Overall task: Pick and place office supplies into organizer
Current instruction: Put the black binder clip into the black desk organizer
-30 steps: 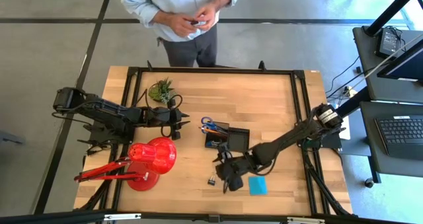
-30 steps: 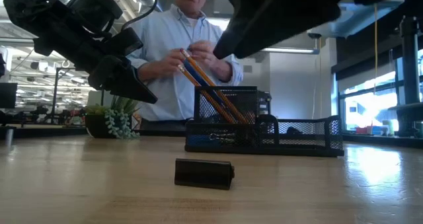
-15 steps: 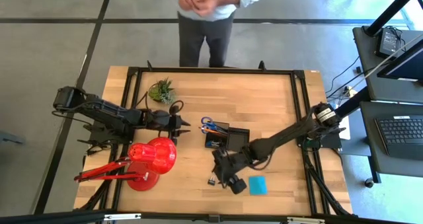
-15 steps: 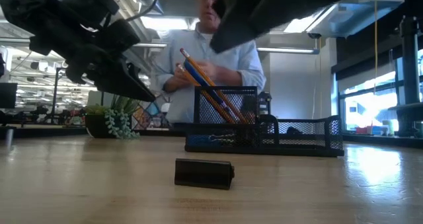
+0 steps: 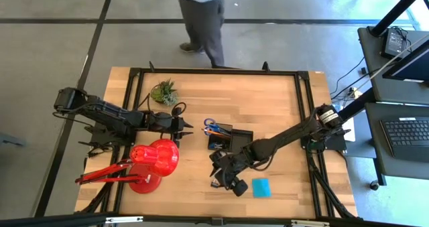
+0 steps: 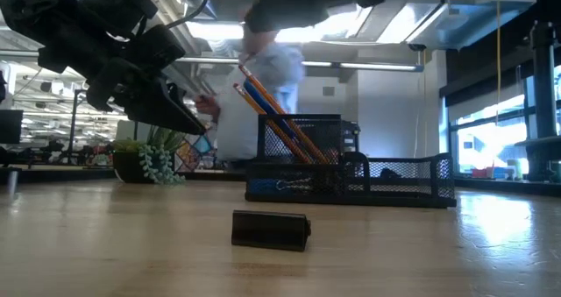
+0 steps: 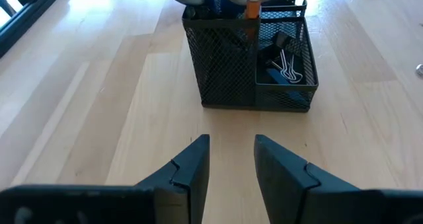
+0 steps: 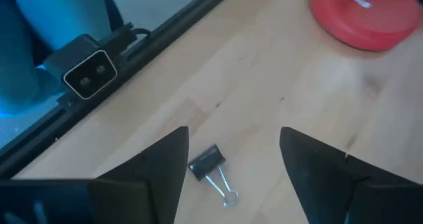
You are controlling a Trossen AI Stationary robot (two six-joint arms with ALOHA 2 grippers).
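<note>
Hovering right gripper (image 8: 231, 161), jaws wide, empty, above binder clip (image 8: 206, 161); off-centre descent risks knocking clip away. Left gripper (image 7: 231, 161) parted, empty, facing organizer (image 7: 248, 59).

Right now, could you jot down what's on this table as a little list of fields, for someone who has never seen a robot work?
right tool: open, hovering over a loose binder clip near the table's front edge
left tool: fingers parted, empty, waiting short of the organizer
organizer contents: pencils, scissors, binder clips in the low tray
still outside: cyan note pad, the loose binder clip
other items: red desk lamp, potted plant
person: walking past behind the table
</note>
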